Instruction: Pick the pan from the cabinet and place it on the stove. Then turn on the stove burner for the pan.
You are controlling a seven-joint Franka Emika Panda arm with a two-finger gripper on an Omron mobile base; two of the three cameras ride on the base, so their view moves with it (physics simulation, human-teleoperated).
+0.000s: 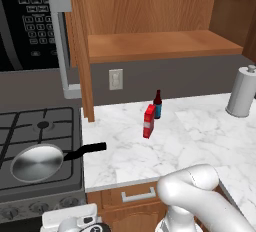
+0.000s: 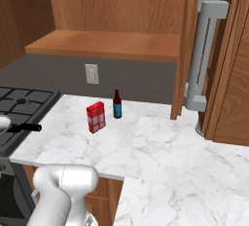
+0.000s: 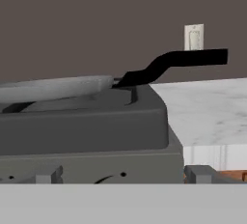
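The silver-grey pan (image 1: 36, 162) sits on the front right grate of the dark stove (image 1: 30, 121), and its black handle (image 1: 85, 150) sticks out right over the marble counter. The stove burner under it is hidden. In the hand view I see the pan (image 3: 53, 89) from the side, level with the stove's front edge (image 3: 87, 121), with my gripper's two grey fingers (image 3: 198, 174) just below. My gripper (image 1: 75, 223) hangs low in front of the knob row (image 1: 40, 207), open and holding nothing. The cabinet (image 1: 150, 46) stands open with its shelf bare.
A red box (image 1: 149, 121) and a dark bottle (image 1: 158, 104) stand on the counter right of the stove. A paper towel roll (image 1: 241, 91) is at the far right. The open cabinet door (image 1: 80, 51) juts out above the stove's right edge, beside the microwave (image 1: 25, 21).
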